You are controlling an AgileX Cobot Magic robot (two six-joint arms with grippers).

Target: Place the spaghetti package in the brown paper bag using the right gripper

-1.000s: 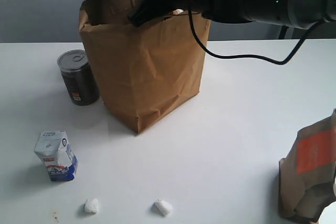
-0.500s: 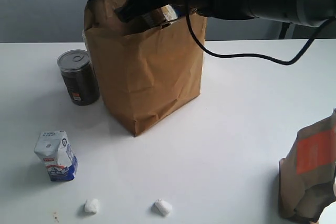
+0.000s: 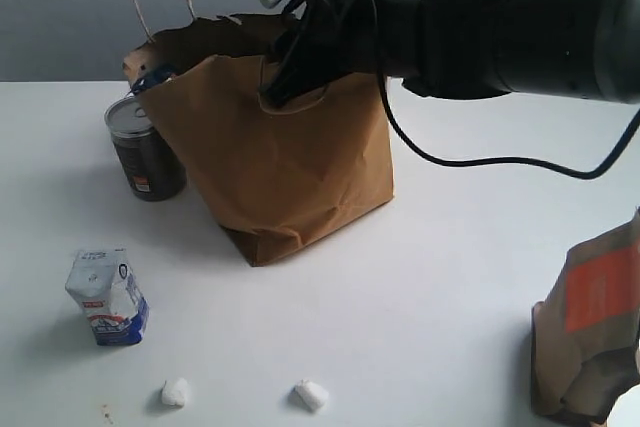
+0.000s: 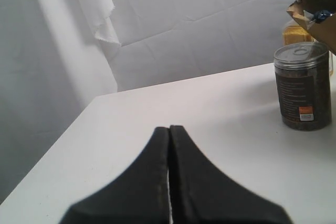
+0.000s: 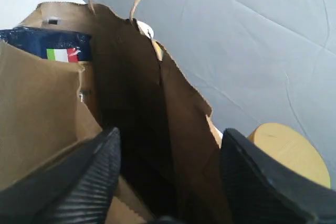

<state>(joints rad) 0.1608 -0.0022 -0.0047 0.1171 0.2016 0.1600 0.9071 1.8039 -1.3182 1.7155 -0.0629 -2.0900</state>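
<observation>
Spaghetti [image 5: 50, 43] sits inside the bag [image 3: 290, 157], navy end poking up at one corner — right gripper [image 5: 170, 145] hangs over the mouth, jaws spread, empty. Release looks done, I'd say — next, lift clear without snagging the rim.

right arm [image 3: 500, 32]: black, bulky, rounded | black cable [image 3: 470, 159] | ribbed black fingers [image 5: 94, 174]

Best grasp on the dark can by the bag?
Probably grip the can across its round wall, mid-height, coming from the side away from the brown paper bag. It stands upright, and the bag crowds its other side.
</observation>
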